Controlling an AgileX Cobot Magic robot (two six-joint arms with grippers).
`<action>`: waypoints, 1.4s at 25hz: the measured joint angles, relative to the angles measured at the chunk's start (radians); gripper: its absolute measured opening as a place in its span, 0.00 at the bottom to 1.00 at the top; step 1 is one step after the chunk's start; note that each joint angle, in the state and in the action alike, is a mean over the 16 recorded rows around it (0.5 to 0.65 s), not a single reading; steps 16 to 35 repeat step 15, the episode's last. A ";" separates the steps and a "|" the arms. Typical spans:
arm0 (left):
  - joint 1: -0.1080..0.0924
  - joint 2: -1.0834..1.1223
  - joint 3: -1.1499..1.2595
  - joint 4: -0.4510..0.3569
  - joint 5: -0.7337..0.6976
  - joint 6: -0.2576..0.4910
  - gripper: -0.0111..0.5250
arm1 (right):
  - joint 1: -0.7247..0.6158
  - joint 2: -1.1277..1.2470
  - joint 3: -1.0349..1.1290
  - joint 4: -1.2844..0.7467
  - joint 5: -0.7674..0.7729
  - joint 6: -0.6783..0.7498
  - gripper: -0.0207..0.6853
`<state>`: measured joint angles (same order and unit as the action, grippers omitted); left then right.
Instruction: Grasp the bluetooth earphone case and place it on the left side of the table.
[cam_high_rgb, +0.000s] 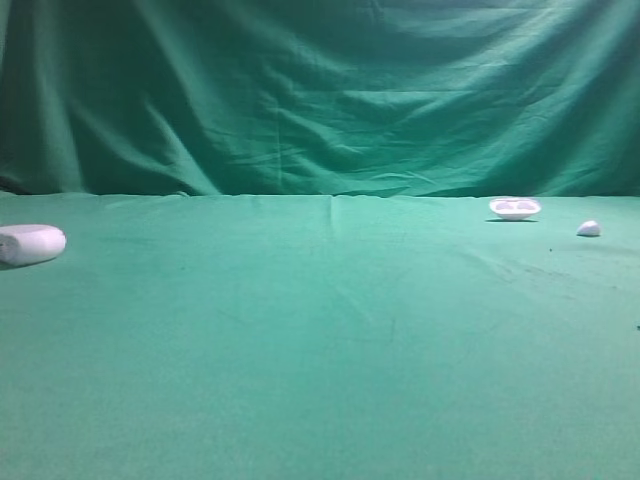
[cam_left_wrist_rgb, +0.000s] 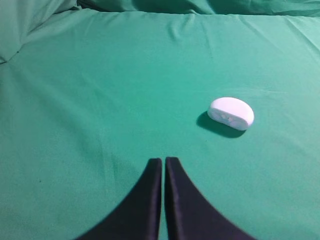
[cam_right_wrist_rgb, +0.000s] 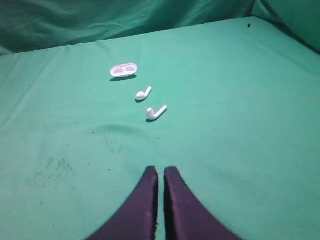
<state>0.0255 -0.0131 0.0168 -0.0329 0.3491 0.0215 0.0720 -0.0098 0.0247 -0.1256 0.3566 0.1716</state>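
Green cloth is covering the tabletop (cam_high_rgb: 330, 340), and the bluetooth earphone case (cam_high_rgb: 30, 244) is lying at its far left edge. My left pincer (cam_left_wrist_rgb: 163, 162) is pressed together near it, empty; my right pincer (cam_right_wrist_rgb: 160, 172) likewise, facing two earbuds (cam_right_wrist_rgb: 155, 113).

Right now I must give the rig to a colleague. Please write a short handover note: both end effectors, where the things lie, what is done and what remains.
Left end effector: shut, empty, low over the table.
Right end effector: shut, empty.
Bluetooth earphone case: lies alone at the far left edge of the table in the high view; in the left wrist view it sits ahead and to the right of the fingertips, not touched.
On the right side: a shallow white tray and two loose earbuds.
Done: case appears placed left.
Left: nothing obvious.
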 joint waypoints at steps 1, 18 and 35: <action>0.000 0.000 0.000 0.000 0.000 0.000 0.02 | -0.002 -0.001 0.002 0.001 0.003 0.000 0.03; 0.000 0.000 0.000 0.000 0.000 0.000 0.02 | -0.003 -0.002 0.003 0.002 0.016 0.000 0.03; 0.000 0.000 0.000 0.000 0.000 0.000 0.02 | -0.003 -0.002 0.003 0.002 0.016 0.000 0.03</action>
